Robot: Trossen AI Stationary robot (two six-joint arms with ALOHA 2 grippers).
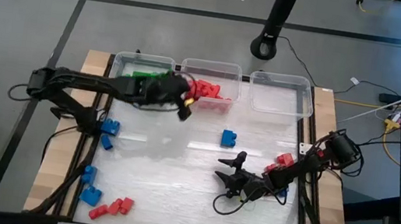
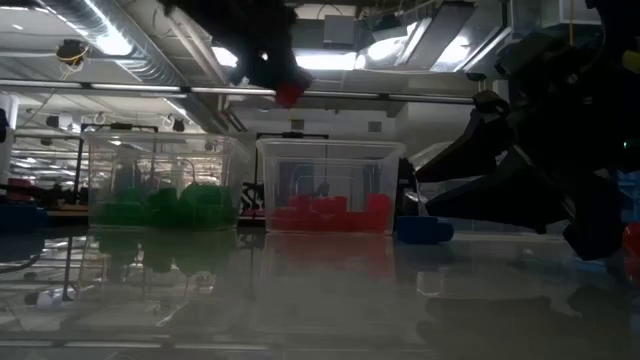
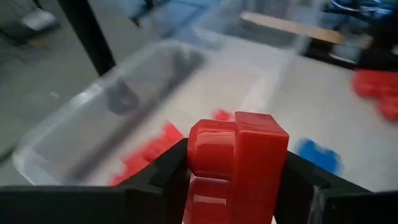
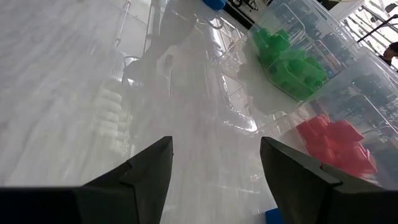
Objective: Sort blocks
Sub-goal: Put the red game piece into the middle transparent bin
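Note:
My left gripper (image 1: 183,103) is shut on a red block (image 3: 236,155) and hangs in the air at the near edge of the middle clear bin (image 1: 210,74), which holds several red blocks (image 1: 205,91). The low view shows the held block (image 2: 290,95) high above the bins. The left bin holds green blocks (image 1: 143,74). The right bin (image 1: 281,96) shows no blocks. My right gripper (image 1: 230,170) is open and empty, low over the table at the right, and its fingers (image 4: 149,168) stand apart over bare table top. My left gripper pinches the red block's two opposite sides (image 3: 193,158) between its two fingers. The block stands up between the fingertips and is lifted clear of the table and the bins.
Loose blue blocks lie at mid-table (image 1: 229,138) and along the left side (image 1: 110,126) (image 1: 89,191). Loose red blocks lie at the near left (image 1: 112,207) and beside my right arm (image 1: 284,160). A dark stand base (image 1: 265,46) sits on the floor beyond the bins.

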